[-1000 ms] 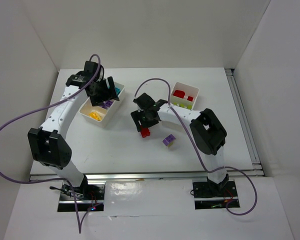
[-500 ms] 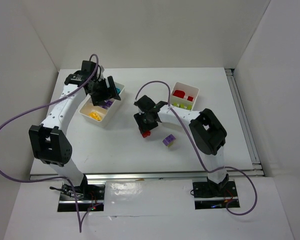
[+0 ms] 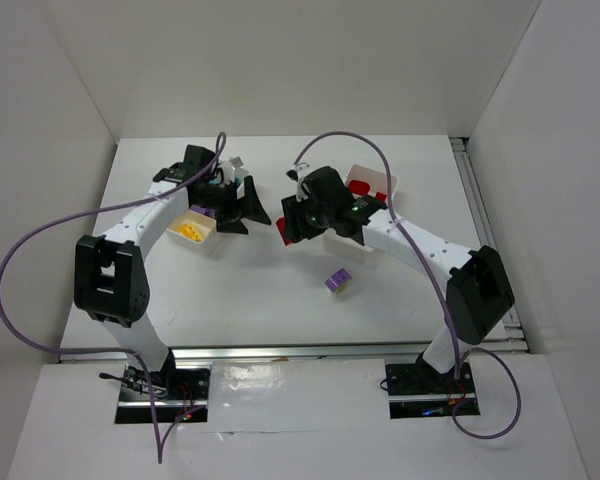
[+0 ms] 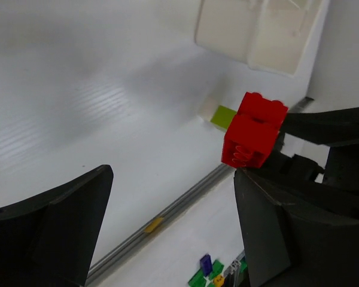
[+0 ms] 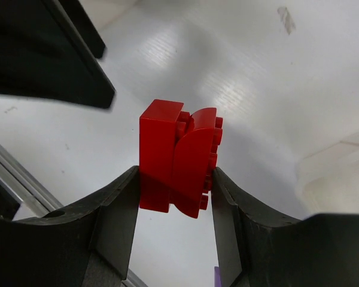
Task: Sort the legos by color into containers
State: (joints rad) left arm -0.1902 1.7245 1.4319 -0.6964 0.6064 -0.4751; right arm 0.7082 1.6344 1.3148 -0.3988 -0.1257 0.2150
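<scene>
Red bricks (image 5: pixel 178 156), joined in a small cluster, are clamped between the fingers of the right gripper (image 5: pixel 175 182) and held above the table (image 3: pixel 230 290), between the left tray (image 3: pixel 208 245) and the right tray (image 3: pixel 378 174). The fingers of the left gripper (image 4: pixel 167 221) are spread wide apart, facing the cluster.

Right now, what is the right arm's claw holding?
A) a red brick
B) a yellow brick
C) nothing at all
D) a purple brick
A: the right wrist view shows the red brick pinched between the two fingers of the right gripper, lifted clear of the table, while the purple brick lies loose on the table.
</scene>
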